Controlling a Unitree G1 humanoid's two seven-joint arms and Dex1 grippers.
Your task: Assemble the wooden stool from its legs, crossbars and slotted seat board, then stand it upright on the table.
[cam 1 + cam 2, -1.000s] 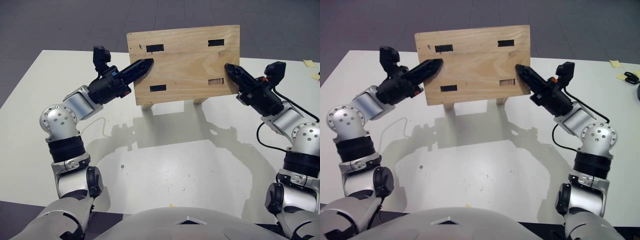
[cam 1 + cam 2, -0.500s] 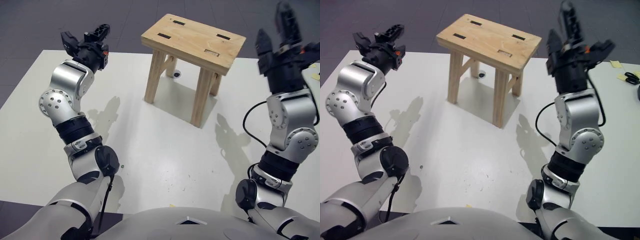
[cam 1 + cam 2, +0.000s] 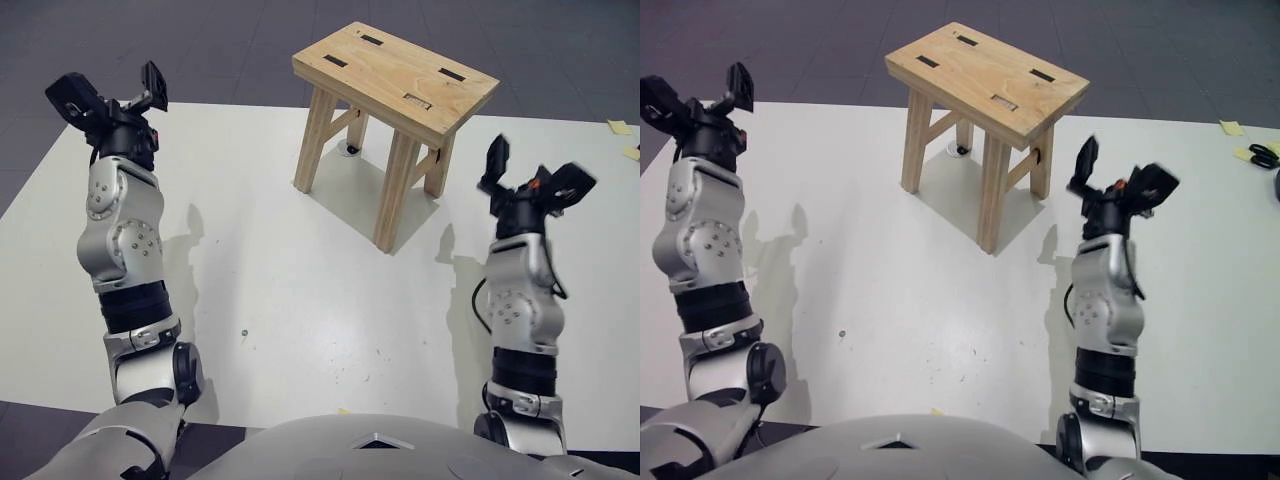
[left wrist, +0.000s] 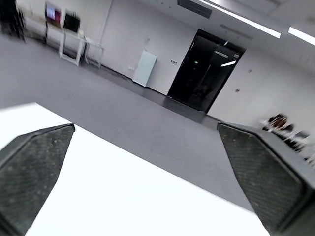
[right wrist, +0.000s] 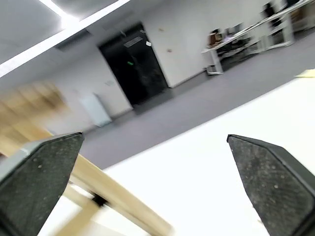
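Stool (image 3: 395,80) no longer hangs tilted between the grippers as it did a second ago; you now have it upright on the white table (image 3: 300,300), far centre. Left gripper (image 3: 112,95) and right gripper (image 3: 530,178) are raised to either side, well apart from it, fingers spread, holding nothing. Count: one stool, four legs (image 3: 395,190), four seat slots (image 3: 372,40), two grippers.

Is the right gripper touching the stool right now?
Apart. The left eye view shows bare table between the open right gripper and the nearest leg of the wooden stool.
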